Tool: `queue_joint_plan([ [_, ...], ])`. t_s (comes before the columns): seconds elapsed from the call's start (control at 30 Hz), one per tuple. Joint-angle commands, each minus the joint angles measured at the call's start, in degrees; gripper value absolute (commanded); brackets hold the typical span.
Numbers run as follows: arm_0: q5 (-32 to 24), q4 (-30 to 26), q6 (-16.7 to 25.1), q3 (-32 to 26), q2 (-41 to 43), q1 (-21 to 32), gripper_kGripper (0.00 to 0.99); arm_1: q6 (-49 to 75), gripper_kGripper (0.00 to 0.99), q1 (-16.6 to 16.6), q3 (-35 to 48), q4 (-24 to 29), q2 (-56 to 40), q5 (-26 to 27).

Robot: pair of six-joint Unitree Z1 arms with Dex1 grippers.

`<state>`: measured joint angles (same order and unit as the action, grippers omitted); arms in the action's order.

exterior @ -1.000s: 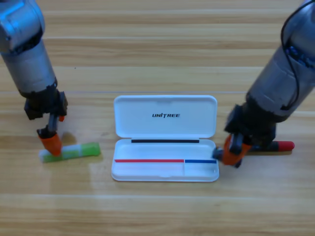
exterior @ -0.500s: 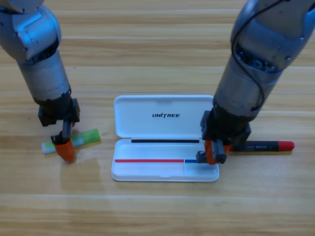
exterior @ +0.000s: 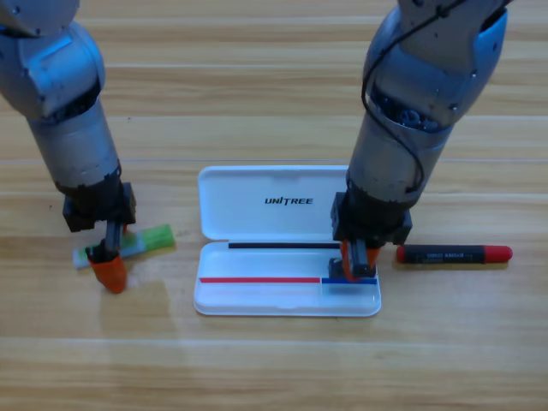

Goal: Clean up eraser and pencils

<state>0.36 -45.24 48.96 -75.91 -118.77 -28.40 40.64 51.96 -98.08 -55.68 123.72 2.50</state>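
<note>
High view: the right gripper (exterior: 354, 267) hangs over the case's (exterior: 257, 295) small right compartment, apparently clamping the eraser (exterior: 341, 275). Released off-centre, it could catch the rim. The left gripper (exterior: 109, 271), jaw state unclear, sits at the green pencil (exterior: 141, 241); the black pencil (exterior: 454, 254) lies right of the case.

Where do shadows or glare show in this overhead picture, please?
High view: soft glare streaks the table; the left gripper casts a faint shadow beside the green pencil; the right gripper darkens the case corner; the black pencil lies evenly lit.
</note>
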Motion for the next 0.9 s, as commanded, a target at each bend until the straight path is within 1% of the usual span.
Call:
queue_joint_plan([
  [0.03,0.6,2.09,-1.15,2.96,-0.33,-1.4,0.851,-0.74,0.0,1.3,-1.24,-0.57,5.21,-0.83],
  [0.1,0.52,2.53,-1.15,3.22,-0.41,-1.48,0.759,-0.83,0.0,1.3,-1.33,-0.57,5.48,-1.27],
  [0.23,0.6,2.88,-0.62,2.96,-0.77,-1.48,0.512,-0.91,0.0,1.3,-0.97,-0.57,5.74,-1.62],
  [0.33,0.6,2.88,0.52,2.78,-1.12,-1.48,0.357,-1.18,0.0,1.3,-0.62,-0.57,5.65,-1.62],
  [0.37,0.6,2.88,0.88,2.78,-1.21,-1.48,0.299,-1.27,0.129,1.3,-0.62,-0.57,5.57,-1.62],
  [0.43,0.69,2.88,1.14,2.61,-1.21,-1.48,0.198,-1.35,0.471,1.3,-0.27,-0.66,5.21,-1.45],
  [0.5,1.04,2.88,0.96,2.52,-1.03,-1.48,0.087,-2.06,0.778,1.3,0.08,-0.66,4.69,-0.92],
  [0.53,1.22,2.88,0.7,2.52,-0.85,-1.57,0.069,-2.23,0.856,1.3,0.17,-0.74,4.42,-0.39],
  [0.57,1.4,2.88,0.52,2.52,-0.5,-1.75,0.063,-2.14,0.877,1.3,0.17,-0.74,3.98,-0.13],
  [0.6,1.48,2.62,0.35,2.43,-0.06,-1.92,0.063,-2.14,0.879,1.3,0.26,-0.74,3.63,-0.04],
  [0.67,2.27,1.21,-0.53,1.81,1.69,-2.54,0.063,-2.23,0.902,1.22,0.52,-0.74,2.05,-0.04],
  [0.77,2.63,-3.8,-1.15,-1.09,5.39,-3.33,0.064,-2.14,0.922,0.95,2.81,-1.62,-3.14,-0.04],
  [0.8,2.71,-5.91,-1.32,-2.49,6.62,-3.59,0.063,-2.32,0.946,0.69,3.86,-1.8,-5.16,-0.04],
  [0.83,2.71,-7.93,-1.41,-3.99,7.93,-3.94,0.064,-3.37,0.971,0.25,5.0,-1.97,-7.27,-0.13],
  [0.9,2.71,-11.89,-1.76,-7.24,9.96,-4.56,0.063,-3.46,0.986,-1.16,7.73,-2.15,-11.4,-0.31],
])
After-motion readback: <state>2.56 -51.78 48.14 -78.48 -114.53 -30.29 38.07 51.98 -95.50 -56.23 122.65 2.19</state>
